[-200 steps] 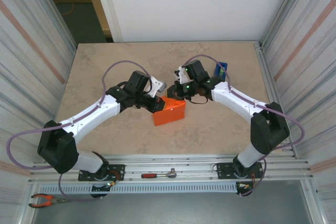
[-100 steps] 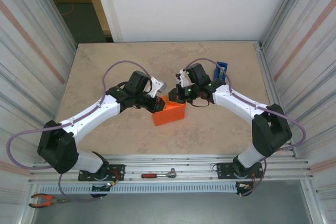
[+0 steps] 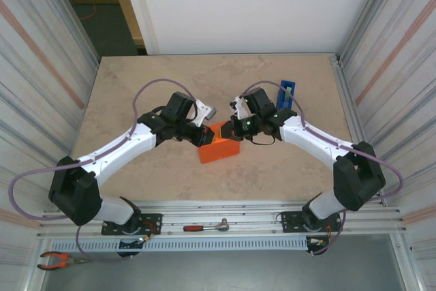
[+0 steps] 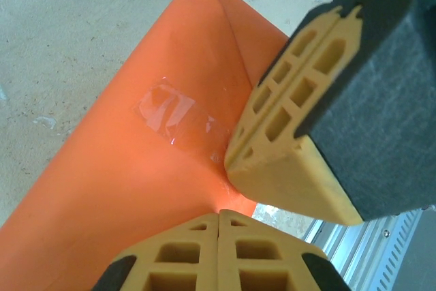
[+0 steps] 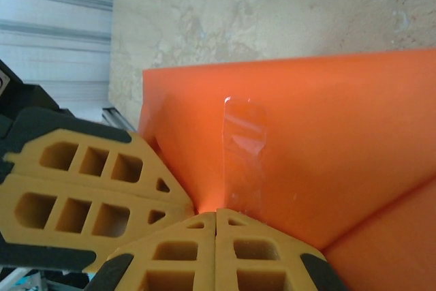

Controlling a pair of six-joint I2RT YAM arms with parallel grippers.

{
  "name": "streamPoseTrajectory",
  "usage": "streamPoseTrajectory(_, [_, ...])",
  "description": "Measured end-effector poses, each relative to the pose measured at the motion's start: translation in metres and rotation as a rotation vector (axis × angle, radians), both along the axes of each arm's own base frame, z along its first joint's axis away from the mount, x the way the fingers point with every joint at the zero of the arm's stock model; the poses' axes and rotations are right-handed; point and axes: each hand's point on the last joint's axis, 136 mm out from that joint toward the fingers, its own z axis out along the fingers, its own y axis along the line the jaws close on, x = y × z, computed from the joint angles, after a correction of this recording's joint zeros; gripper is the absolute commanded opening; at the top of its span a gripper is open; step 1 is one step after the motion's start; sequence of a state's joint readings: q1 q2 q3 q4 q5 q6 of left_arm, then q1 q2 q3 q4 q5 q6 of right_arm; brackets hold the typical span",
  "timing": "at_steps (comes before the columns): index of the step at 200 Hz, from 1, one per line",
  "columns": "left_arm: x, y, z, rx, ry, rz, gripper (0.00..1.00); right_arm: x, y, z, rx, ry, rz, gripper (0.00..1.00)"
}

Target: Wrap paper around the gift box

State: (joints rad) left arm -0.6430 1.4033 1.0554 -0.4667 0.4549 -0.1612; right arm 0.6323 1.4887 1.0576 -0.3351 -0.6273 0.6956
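**Left gripper**: jaws fully closed. The two yellow fingers are pressed flat together with nothing between them. The tips rest against the paper at the foot of a folded crease.

**Right gripper**: jaws also fully closed, holding nothing. The tips are set against the paper at the lower end of a clear tape strip.

**Relation of the grippers:** the two meet tip to tip at roughly a right angle. In each wrist view the opposite gripper's fingers lie just beside the camera's own. Whether the two grippers actually touch cannot be told.

**Paper:** bright orange, folded into a compact parcel.
- The gift box is fully covered by the paper.
- In the left wrist view a diagonal fold runs up to a pointed corner.
- The clear tape strip lies flat across the upper face.

**Parcel position:** it lies on the tabletop, near the centre. In the overhead view the left gripper is at its upper left edge and the right gripper at its upper right corner. The near side of the parcel lies clear of both arms.

**Surroundings:**
- A blue tape dispenser stands beyond the right arm, toward the far right of the tabletop and well apart from the parcel.
- A red-handled ratchet lies on the metal rail between the arm bases.
- Red-handled pliers lie at the lower left corner.
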Motion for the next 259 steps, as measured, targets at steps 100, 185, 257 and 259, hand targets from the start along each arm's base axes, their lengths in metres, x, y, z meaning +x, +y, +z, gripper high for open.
streamPoseTrajectory(100, [0.0, 0.0, 0.0, 0.0, 0.0, 0.0, 0.0, -0.02, -0.004, -0.004, 0.001, -0.002, 0.022, 0.0])
streamPoseTrajectory(185, [0.0, 0.0, 0.0, 0.001, -0.001, 0.001, 0.0, -0.02, -0.004, -0.004, 0.026, -0.032, 0.02, 0.0])
streamPoseTrajectory(257, [0.0, 0.0, 0.0, 0.0, 0.0, -0.001, 0.0, -0.02, -0.004, -0.004, 0.026, -0.033, 0.019, 0.0])
streamPoseTrajectory(259, [0.0, 0.0, 0.0, 0.0, 0.0, -0.001, 0.0, -0.02, -0.004, -0.004, 0.025, -0.033, 0.019, 0.0])
